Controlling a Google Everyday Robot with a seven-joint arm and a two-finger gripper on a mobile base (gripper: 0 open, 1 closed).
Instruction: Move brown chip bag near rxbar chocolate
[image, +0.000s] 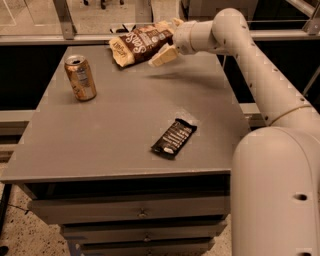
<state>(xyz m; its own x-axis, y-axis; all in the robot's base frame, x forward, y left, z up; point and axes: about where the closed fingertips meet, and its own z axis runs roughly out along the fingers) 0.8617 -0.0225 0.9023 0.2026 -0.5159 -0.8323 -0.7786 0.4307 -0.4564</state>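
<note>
The brown chip bag lies at the far edge of the grey table, dark brown with white lettering and tan ends. The rxbar chocolate lies flat in its black wrapper on the near right part of the table, well apart from the bag. My gripper is at the bag's right end. Its fingers are spread, one fingertip in front of the bag and the other behind it. The gripper is open and the bag rests on the table.
A golden soda can stands upright on the far left of the table. My white arm reaches in from the right, over the table's right edge. Drawers lie below the front edge. A metal rail runs behind the table.
</note>
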